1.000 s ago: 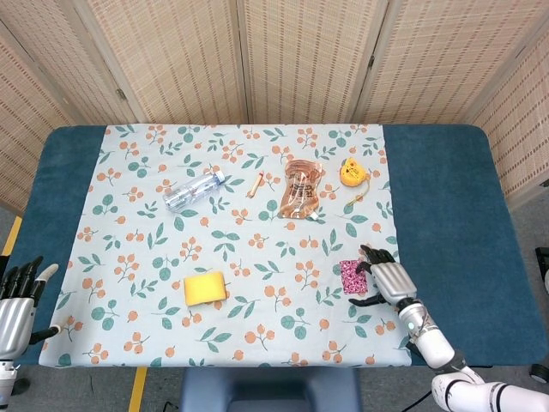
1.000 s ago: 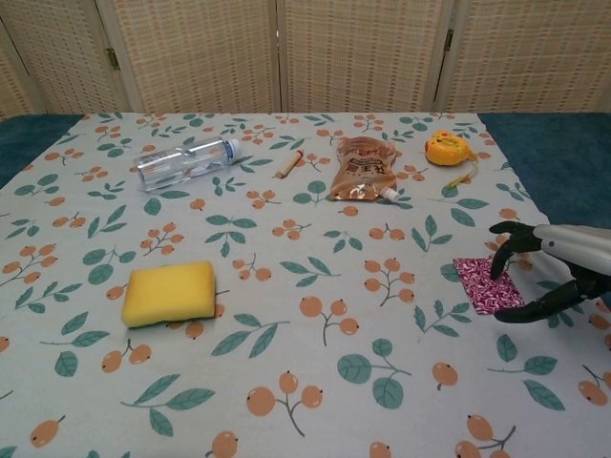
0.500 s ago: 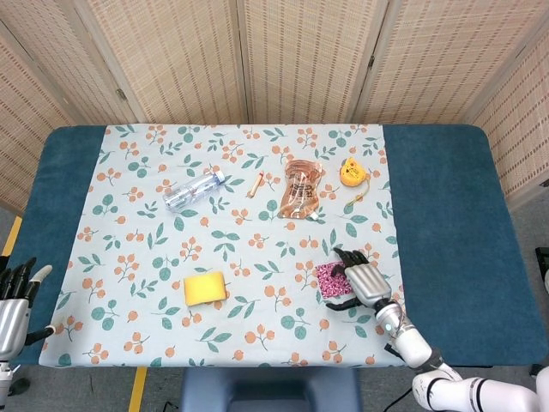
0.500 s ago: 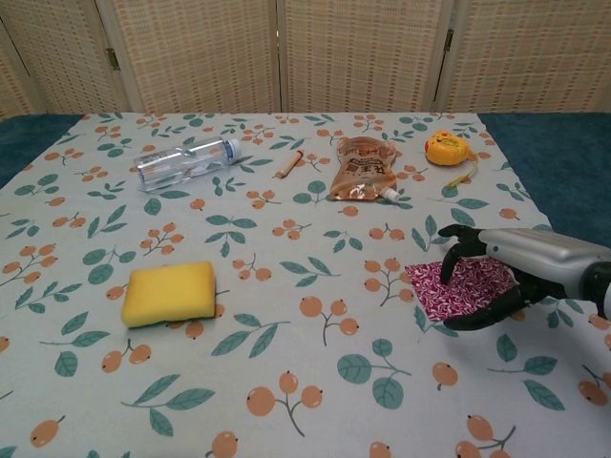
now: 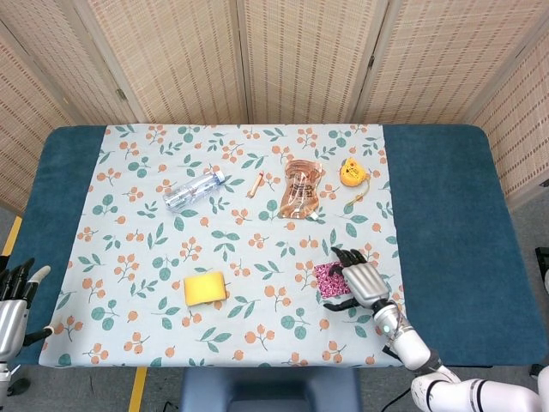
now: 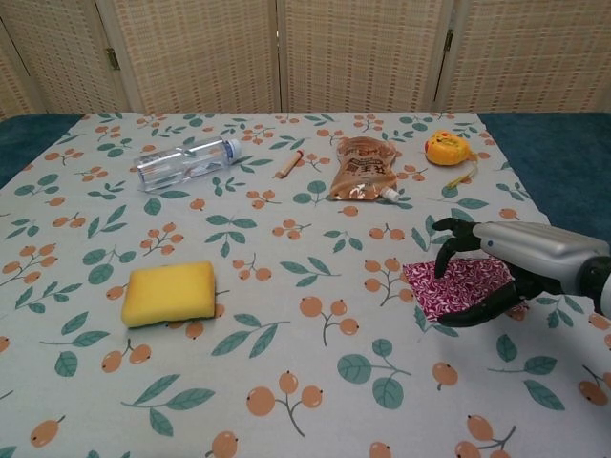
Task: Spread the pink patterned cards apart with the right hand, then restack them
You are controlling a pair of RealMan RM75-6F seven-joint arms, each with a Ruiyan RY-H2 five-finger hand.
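Our right hand (image 6: 496, 272) over the pink patterned cards (image 6: 449, 286)
We arch its spread fingers over them, holding nothing, on the bench (image 6: 286, 382).

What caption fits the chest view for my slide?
Right hand resting on spread pink cards on the floral tablecloth.

Woven screen (image 5: 300, 60) behind blue table (image 5: 437, 215)

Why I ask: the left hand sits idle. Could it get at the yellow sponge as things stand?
Probably yes: the left hand hangs off the table's near-left edge, and nothing lies between it and the yellow sponge.
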